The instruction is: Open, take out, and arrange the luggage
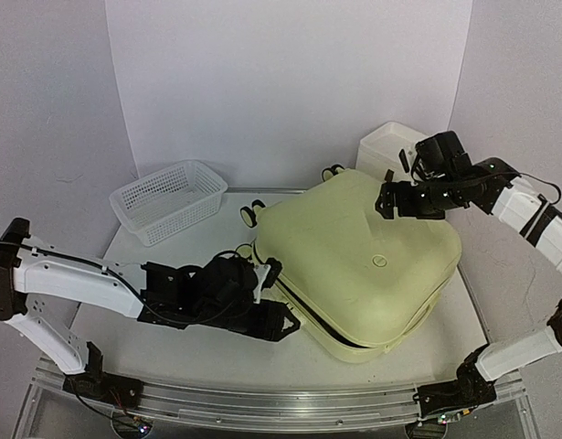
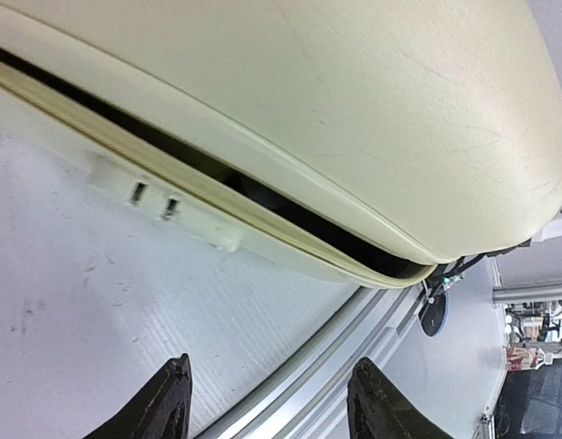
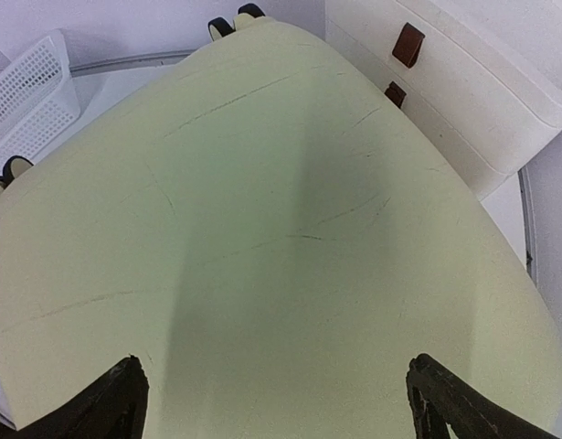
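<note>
**Lid Ajar, Neither Pincer Holding It**

The suitcase [image 1: 372, 265] lies flat on the table [image 1: 153, 352], right of centre, its lid cracked open along the near-left seam. The left pincer [image 1: 288, 326] sits low beside that gap, fingers apart, gripping nothing. The right pincer [image 1: 387, 198] is over the lid's far right corner, spread wide and also empty. Likely trouble: with no hold, the smooth lid may drop shut, or a sideways push may slide the case toward the drawer box [image 1: 387, 146]. Count: one table, one suitcase, one drawer box, one basket [image 1: 168, 201], two pincers, at least four wheels [image 1: 253, 214] in view.
</note>
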